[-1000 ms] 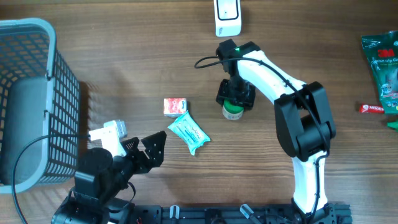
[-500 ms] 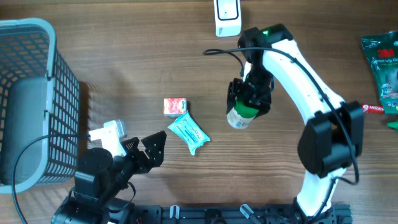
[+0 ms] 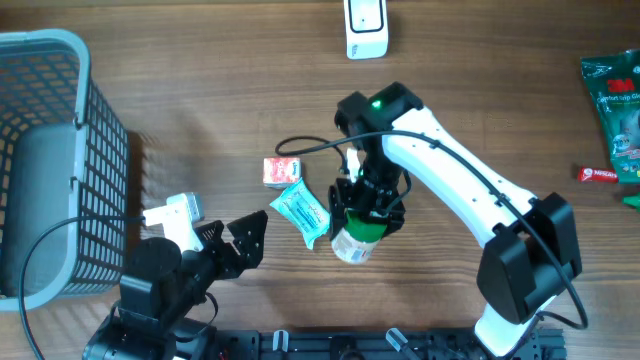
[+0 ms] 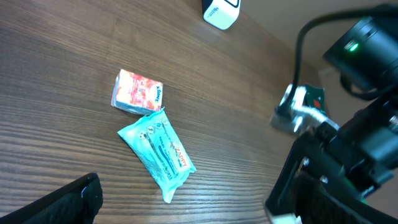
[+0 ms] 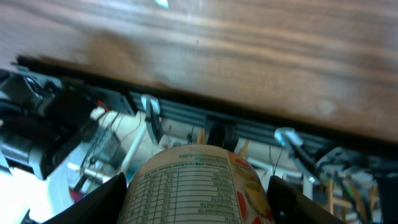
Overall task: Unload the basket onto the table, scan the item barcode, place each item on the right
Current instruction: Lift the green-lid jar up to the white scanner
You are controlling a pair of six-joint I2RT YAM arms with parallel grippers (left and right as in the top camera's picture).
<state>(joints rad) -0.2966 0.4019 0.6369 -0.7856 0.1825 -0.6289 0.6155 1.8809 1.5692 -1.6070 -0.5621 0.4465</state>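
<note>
A grey-blue mesh basket (image 3: 100, 160) stands at the far left of the wooden tabletop (image 3: 200, 100). Near the front edge, just right of the basket, the left gripper (image 3: 238, 248) hangs with its jaws spread wide and nothing between them; it points toward the middle of the tabletop.

Ahead of it lie two small things: a red-and-white box (image 3: 282, 171) lying flat, and a teal wipes packet (image 3: 303, 214) set at a slant, its upper corner touching or almost touching the box. The left wrist view shows the same pair, the box (image 4: 137, 92) above the packet (image 4: 157, 152).

Just right of the packet is the item, a green-and-white container (image 3: 352, 245). The right gripper (image 3: 367, 218) holds it, one finger on each side, the jaws partly open around its body. From overhead the container tilts, its white end toward the front edge and its green part under the gripper. In the right wrist view its printed label (image 5: 196, 180), a table of small text with a red and yellow picture beside it, faces the camera. The front edge of the tabletop and the rig's frame show beyond it.

A white device (image 3: 365, 28) stands at the back edge, well apart from the container. At the far right lie a green packet (image 3: 615, 100) and a small red tube (image 3: 600, 174).
</note>
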